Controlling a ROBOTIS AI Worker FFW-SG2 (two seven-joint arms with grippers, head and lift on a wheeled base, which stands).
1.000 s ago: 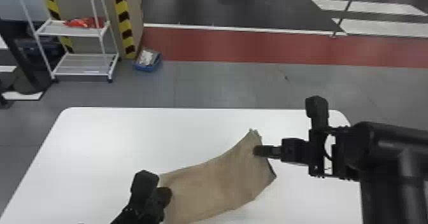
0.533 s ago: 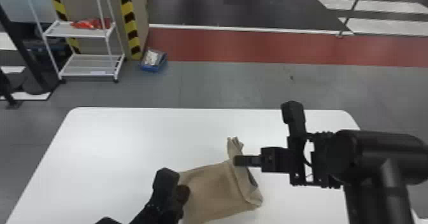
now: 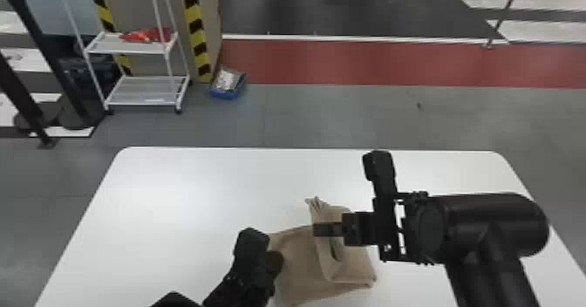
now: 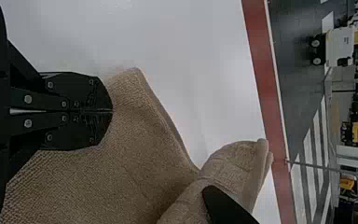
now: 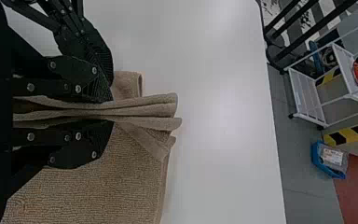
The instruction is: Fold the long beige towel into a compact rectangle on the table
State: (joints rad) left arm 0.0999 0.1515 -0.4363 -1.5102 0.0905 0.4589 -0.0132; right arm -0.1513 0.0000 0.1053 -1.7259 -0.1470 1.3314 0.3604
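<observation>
My left gripper [image 3: 275, 262] is at the left edge of the beige towel [image 3: 301, 262]. In the left wrist view the left gripper [image 4: 113, 111] has its fingertips together, resting on the towel [image 4: 135, 154] near an edge. At the towel's right part, my right gripper [image 3: 315, 230] holds a raised fold that leans back over the cloth toward the left. Several layers of towel [image 5: 144, 109] are pinched between the fingers of the right gripper [image 5: 109, 111] in the right wrist view.
The white table [image 3: 196, 188] extends behind and left of the towel. Beyond it on the floor stand a white shelf rack [image 3: 144, 90] and a blue bin [image 3: 226, 83]. The left gripper shows close beside the right one in the right wrist view.
The right gripper has moved left, carrying the towel's right end over the rest, so the cloth is now doubled on the right. The left gripper remains at the left edge while the head view has shifted.
</observation>
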